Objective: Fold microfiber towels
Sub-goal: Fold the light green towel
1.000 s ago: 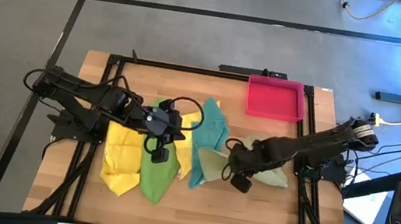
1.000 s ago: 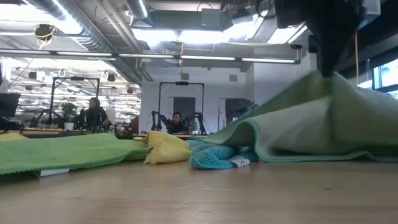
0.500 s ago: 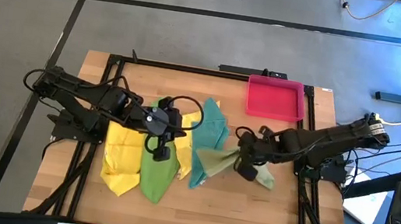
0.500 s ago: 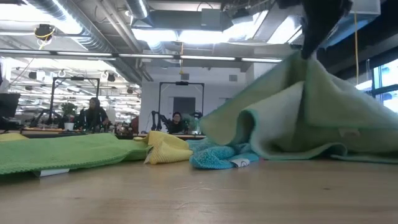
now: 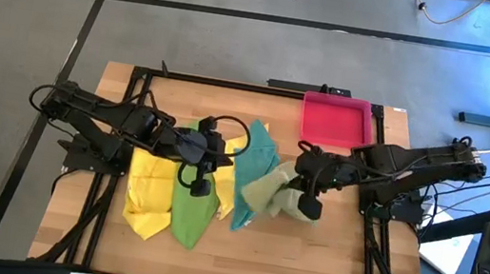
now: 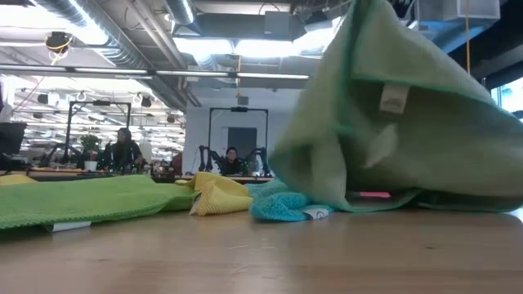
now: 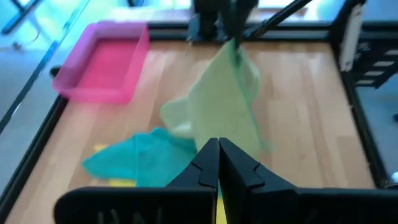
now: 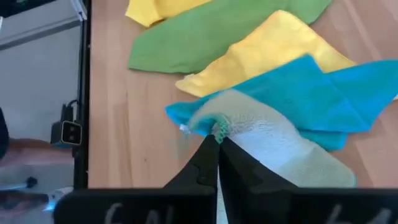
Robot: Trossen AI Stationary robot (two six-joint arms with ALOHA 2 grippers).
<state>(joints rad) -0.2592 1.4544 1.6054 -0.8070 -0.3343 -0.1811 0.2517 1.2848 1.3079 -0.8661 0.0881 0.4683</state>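
High view first: the right gripper (image 5: 304, 206) hangs over the middle of the counter (image 5: 323, 263) with its jaws clamped on an edge of the pale olive towel (image 5: 266, 190), which droops from the grip in a loose peak and rests on the wood just beside the teal towel (image 5: 256, 163); the right wrist view confirms it, the two dark fingers pinched together on a fuzzy green hem (image 8: 219, 129), with teal cloth (image 8: 323, 93), a yellow towel (image 8: 267, 46) and the bright green towel (image 8: 205, 31) spread beyond; over on the other side, the left gripper (image 5: 200, 187) hovers above the bright green towel (image 5: 192, 208), jaws closed on nothing, fingertips meeting in the left wrist view (image 7: 218, 149); yellow towel (image 5: 149, 191) lies flat next to the green one, nearer the left arm's base, and a second strip of yellow (image 5: 227, 192) shows between green and teal; low view now, and the olive towel (image 6: 409, 139) towers like a tent, a small white label (image 6: 393, 99) showing on its face, teal bunched at its foot (image 6: 282, 206); green (image 6: 73, 200) and yellow (image 6: 216, 193) lie low to the side; the pink tray (image 5: 335, 119) sits at the far edge of the counter, apart from the cloths; people sit at desks (image 6: 122, 151) in the room behind.
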